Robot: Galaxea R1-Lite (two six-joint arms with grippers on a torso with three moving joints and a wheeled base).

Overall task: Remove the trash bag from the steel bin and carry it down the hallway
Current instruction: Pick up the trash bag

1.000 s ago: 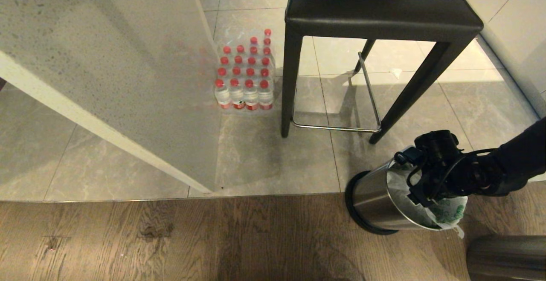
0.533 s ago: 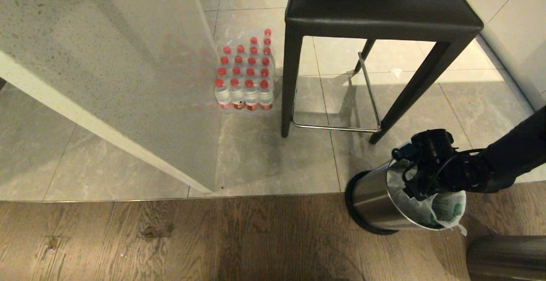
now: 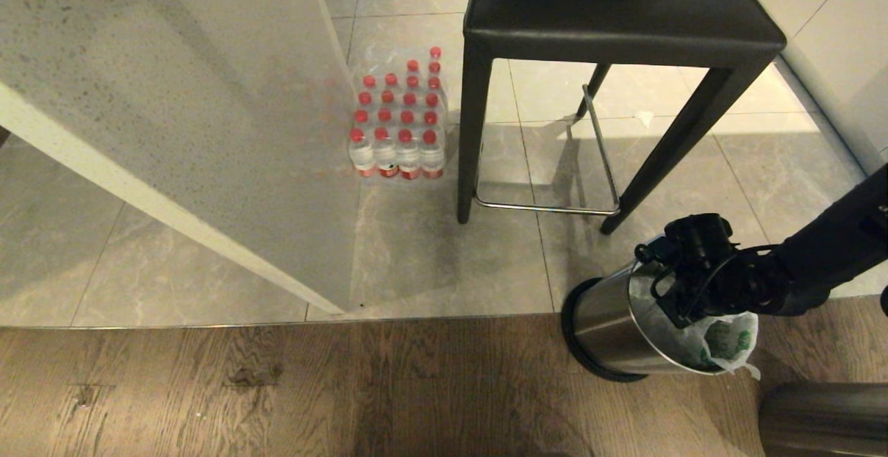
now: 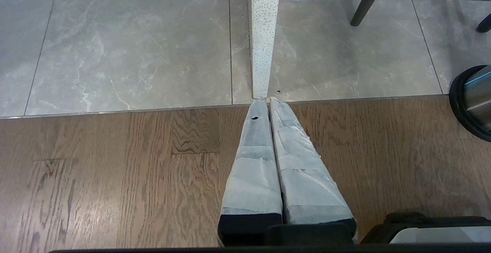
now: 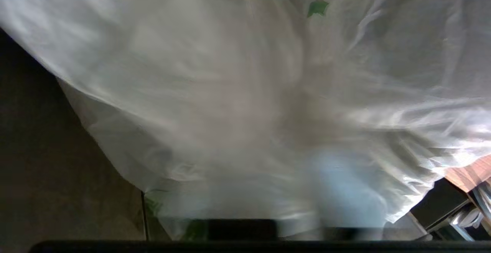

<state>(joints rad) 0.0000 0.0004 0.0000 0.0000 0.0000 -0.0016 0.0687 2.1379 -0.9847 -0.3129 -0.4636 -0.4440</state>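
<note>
Stage: early, at the grasp; nothing lifted yet.
Steel bin [image 3: 610,318]: on the floor where tile meets wood, just beside the foot of the black stool [image 3: 617,16].
Trash bag [image 3: 725,339]: inside the bin as its liner, white film with green print folded over the rim on the near side; not yet pulled clear.
Right hand [image 3: 683,304]: down in the mouth of the bin, arm reaching in from the right; fingers hidden by the wrist from the head view and buried in plastic in the right wrist view, which is filled with bunched film [image 5: 245,91]. Mostly closed and still closing; cannot tell whether any film is truly pinched.
Left hand [image 4: 268,103]: parked high over the wood floor, well apart from the bin, fingers pressed together, holding nothing.
Done: reach into the bin, contact with the bag.
Left: firm hold on the film or a handle, lift out of the bin, carry down the hallway; hallway not in view here.
Risk, as a judgement: thin film may slip or tear, and a light bin may rise with the bag.
</note>
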